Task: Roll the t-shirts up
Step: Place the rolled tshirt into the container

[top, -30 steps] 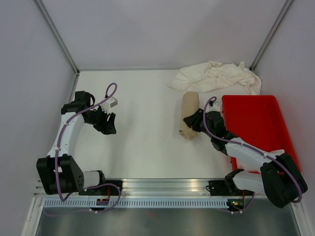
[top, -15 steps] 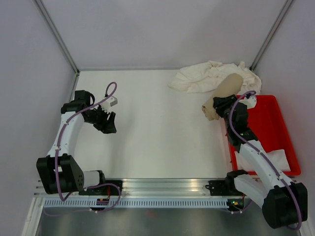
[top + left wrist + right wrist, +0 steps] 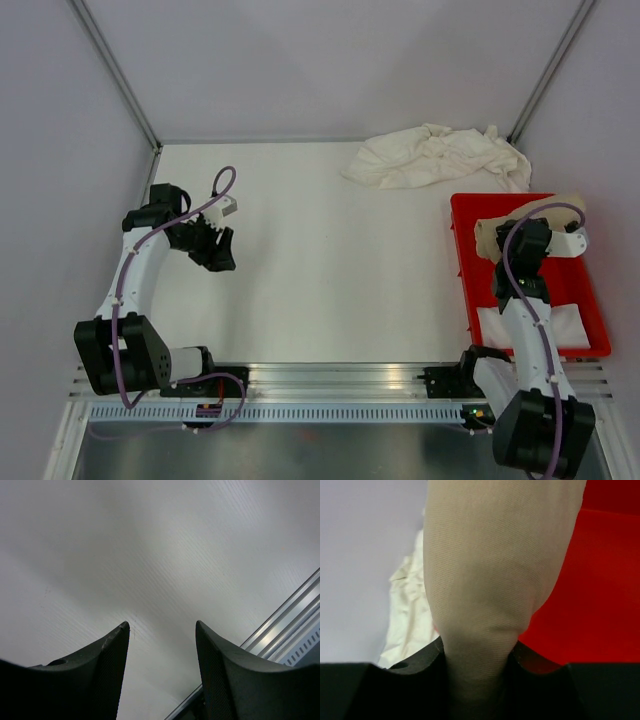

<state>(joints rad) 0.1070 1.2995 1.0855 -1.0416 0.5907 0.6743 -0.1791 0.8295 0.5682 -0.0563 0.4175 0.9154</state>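
Currently the right pincer (image 3: 479, 680) is clamped on the rolled tan t-shirt (image 3: 495, 570), its jaws pressed into the roll's sides. Within the last second it has lifted the roll off the table (image 3: 320, 270) and swung it rightward, so the roll now hangs over the far half of the red tray (image 3: 462, 260). Judgement: this shirt is rolled and stowing is in hand. A white cloth (image 3: 535, 325) lies at the tray's near end. The cream t-shirts (image 3: 435, 158) remain heaped, unrolled, at the table's far edge. The left pincer (image 3: 162, 640) hovers partly open, empty and unmoved.
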